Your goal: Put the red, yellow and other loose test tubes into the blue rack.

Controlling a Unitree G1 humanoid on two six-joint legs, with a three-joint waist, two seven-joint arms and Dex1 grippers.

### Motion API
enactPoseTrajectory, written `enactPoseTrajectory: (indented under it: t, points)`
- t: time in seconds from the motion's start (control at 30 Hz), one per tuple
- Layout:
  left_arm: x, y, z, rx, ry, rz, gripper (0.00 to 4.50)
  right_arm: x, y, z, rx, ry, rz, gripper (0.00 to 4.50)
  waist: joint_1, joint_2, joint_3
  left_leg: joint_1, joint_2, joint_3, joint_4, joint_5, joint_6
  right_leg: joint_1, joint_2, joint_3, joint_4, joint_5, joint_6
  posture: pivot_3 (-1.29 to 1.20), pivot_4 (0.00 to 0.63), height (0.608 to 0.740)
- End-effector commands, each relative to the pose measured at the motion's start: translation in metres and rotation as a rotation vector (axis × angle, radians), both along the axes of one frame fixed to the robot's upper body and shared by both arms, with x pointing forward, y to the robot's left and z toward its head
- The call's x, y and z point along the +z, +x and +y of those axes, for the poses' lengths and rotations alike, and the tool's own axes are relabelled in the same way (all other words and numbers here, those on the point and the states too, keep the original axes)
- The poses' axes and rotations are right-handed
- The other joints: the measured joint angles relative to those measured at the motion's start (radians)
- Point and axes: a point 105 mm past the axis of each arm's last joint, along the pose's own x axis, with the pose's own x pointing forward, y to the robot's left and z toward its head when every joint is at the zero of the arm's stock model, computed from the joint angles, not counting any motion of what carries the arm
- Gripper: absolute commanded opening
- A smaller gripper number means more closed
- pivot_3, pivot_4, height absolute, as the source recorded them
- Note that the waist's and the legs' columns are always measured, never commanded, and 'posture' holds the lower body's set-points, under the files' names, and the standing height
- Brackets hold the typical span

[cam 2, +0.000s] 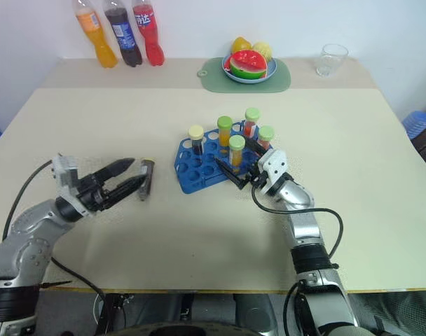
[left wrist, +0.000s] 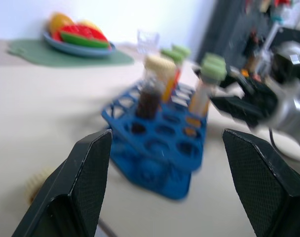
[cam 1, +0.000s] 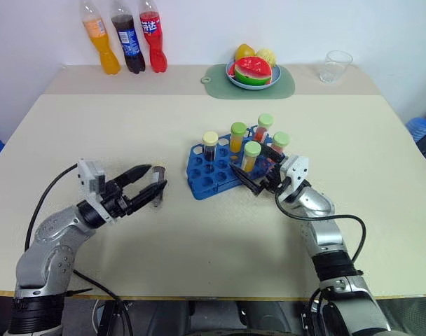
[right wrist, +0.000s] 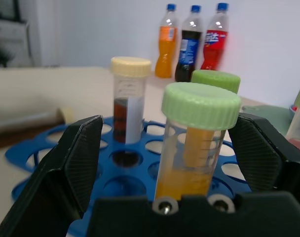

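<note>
One dark tube [cam 2: 146,180] lies loose on the counter [cam 1: 199,245] at nine o'clock from the blue rack [cam 1: 207,175], beside the left end effector [cam 2: 132,178]. Both end effectors stand apart, the right end effector [cam 1: 251,178] bracketing a racked tube [right wrist: 197,148]. It looks light, stiff and slippery; grip mid-body.

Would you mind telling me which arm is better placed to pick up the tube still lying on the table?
The left. Its open left gripper is right at the loose dark tube lying beside the blue rack. The right gripper stands open at the rack around a standing yellow tube.
</note>
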Motion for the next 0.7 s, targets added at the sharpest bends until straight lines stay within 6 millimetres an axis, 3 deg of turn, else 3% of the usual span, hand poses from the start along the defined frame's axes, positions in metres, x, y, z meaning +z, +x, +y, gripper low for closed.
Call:
enactPoseTrajectory:
  t: [0.03, 0.17, 0.27, 0.37, 0.57, 0.7]
  points:
    - [0.023, 0.004, 0.004, 0.117, -0.046, -0.012, 3.66, 0.015, -0.014, -0.010, 0.050, -0.091, -0.046, 4.44, 0.001, 0.000, 0.000, 0.000, 0.000, 0.000, 0.000, 0.000, 0.000, 0.000, 0.000, 0.000, 0.000, 0.000, 0.000, 0.00, 0.150, 0.740]
    - [0.028, 0.015, 0.015, 0.315, -0.034, 0.099, 3.66, 0.008, -0.030, -0.033, 0.084, -0.245, 0.002, 4.44, 0.007, -0.001, 0.000, 0.000, 0.000, -0.001, 0.000, 0.000, 0.000, 0.001, 0.000, 0.000, 0.000, 0.000, 0.000, 0.00, 0.150, 0.740]
    - [0.016, 0.027, 0.026, 0.474, -0.005, 0.323, 3.66, 0.009, -0.039, -0.052, 0.092, -0.286, 0.040, 4.44, 0.009, -0.001, 0.000, 0.000, 0.000, -0.001, 0.001, 0.000, 0.000, 0.001, 0.001, 0.000, 0.000, 0.000, 0.000, 0.00, 0.150, 0.740]
    - [0.008, 0.038, 0.025, 0.515, -0.041, 0.523, 3.66, 0.015, -0.037, -0.068, 0.076, -0.308, 0.043, 4.44, 0.009, -0.001, 0.001, 0.001, -0.001, -0.002, 0.003, 0.000, 0.000, 0.002, 0.001, 0.000, 0.001, 0.000, 0.001, 0.00, 0.150, 0.740]
    - [-0.002, 0.047, 0.010, 0.501, -0.071, 0.786, 3.66, 0.032, -0.040, -0.064, 0.144, -0.342, 0.019, 4.44, 0.008, -0.002, 0.001, 0.000, -0.001, -0.002, 0.003, 0.000, 0.000, 0.001, 0.001, 0.000, 0.001, 0.000, 0.001, 0.00, 0.150, 0.740]
    - [-0.011, 0.046, 0.003, 0.518, -0.091, 0.946, 3.66, 0.025, -0.052, -0.060, 0.242, -0.376, 0.066, 4.44, 0.020, -0.002, 0.001, 0.000, 0.000, -0.003, 0.002, 0.001, -0.002, 0.001, 0.000, 0.000, 0.001, 0.000, 0.001, 0.00, 0.150, 0.740]
